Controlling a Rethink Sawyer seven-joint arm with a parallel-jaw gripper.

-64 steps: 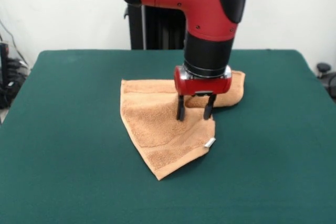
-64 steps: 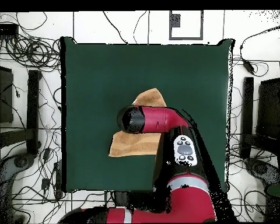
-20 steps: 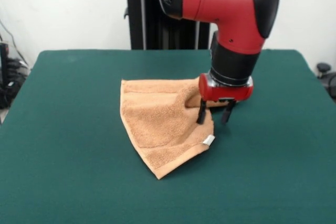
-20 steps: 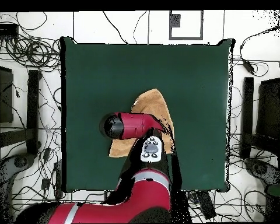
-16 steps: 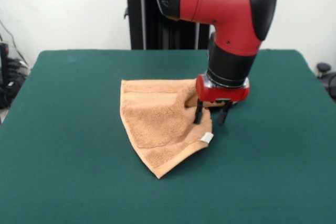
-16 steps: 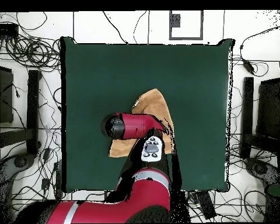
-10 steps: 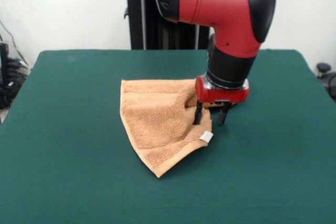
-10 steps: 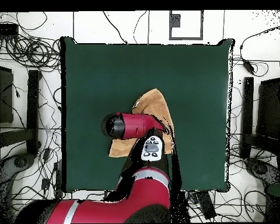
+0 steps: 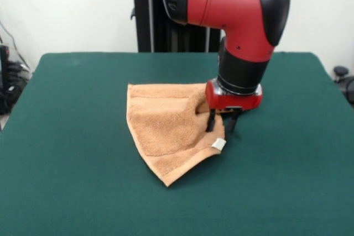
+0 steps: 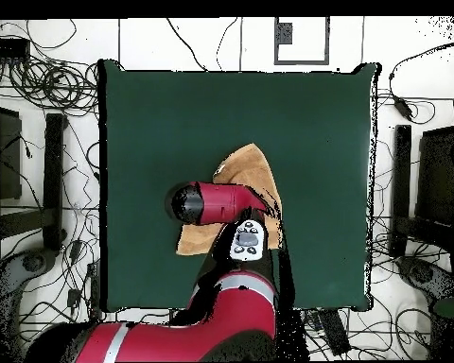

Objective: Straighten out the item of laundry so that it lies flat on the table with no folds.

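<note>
The tan terry towel (image 9: 163,125) lies folded into a rough triangle on the green table (image 9: 72,192), its point toward the near edge. Its white tag (image 9: 219,144) shows at the right corner. My gripper (image 9: 221,124) hangs straight down at the towel's right edge, tips at cloth level. One finger (image 9: 211,121) stands on the towel, the other just off its edge, with a gap between them. In the overhead view the towel (image 10: 254,170) shows partly from under the arm (image 10: 221,201), which hides the gripper.
The robot's black pedestal (image 9: 166,31) stands behind the table's far edge. Cables and stands (image 10: 42,142) lie on the floor around the table (image 10: 174,104) in the overhead view.
The gripper moved from above the towel's middle to its right edge and came down. In the last half second its fingers drew closer together around the edge.
</note>
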